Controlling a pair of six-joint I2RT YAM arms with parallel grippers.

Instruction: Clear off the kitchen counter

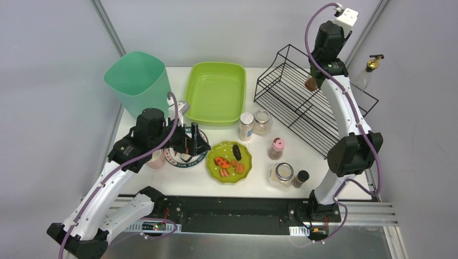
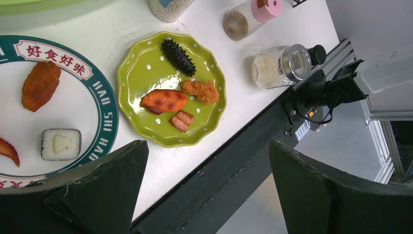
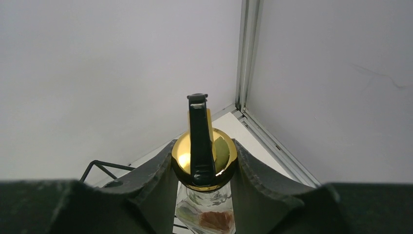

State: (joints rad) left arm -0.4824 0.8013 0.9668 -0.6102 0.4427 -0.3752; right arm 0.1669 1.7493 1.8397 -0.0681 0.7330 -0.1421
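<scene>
Over the wire rack (image 1: 298,105) at the back right, you're holding the gold-capped bottle (image 3: 220,158) in the right fingers (image 3: 155,191). They're sitting part closed, pinching its neck just under the cap. The bottle is hanging upright and its glass body is dropping out of the wrist view. I can't tell whether the base is touching a shelf.

For the placement, I'd be doing this:
- Lowering it straight down and vertical, so the base is landing across several wires, not between two.
- Treating it as top-heavy: glass on thin wire is likely wobbling, and the pourer is adding height.
- Opening only once the shelf is taking the weight.
- Backing clear straight off the neck, level, so the pads aren't snagging the cap or spout.

The left fingers (image 2: 113,187) are standing wide, gripping nothing and hovering above the patterned plate (image 2: 104,105).

The tabletop (image 1: 254,181) is carrying that plate, the green plate (image 1: 246,162) of food and several spice jars (image 1: 246,127), so plenty is waiting.
</scene>
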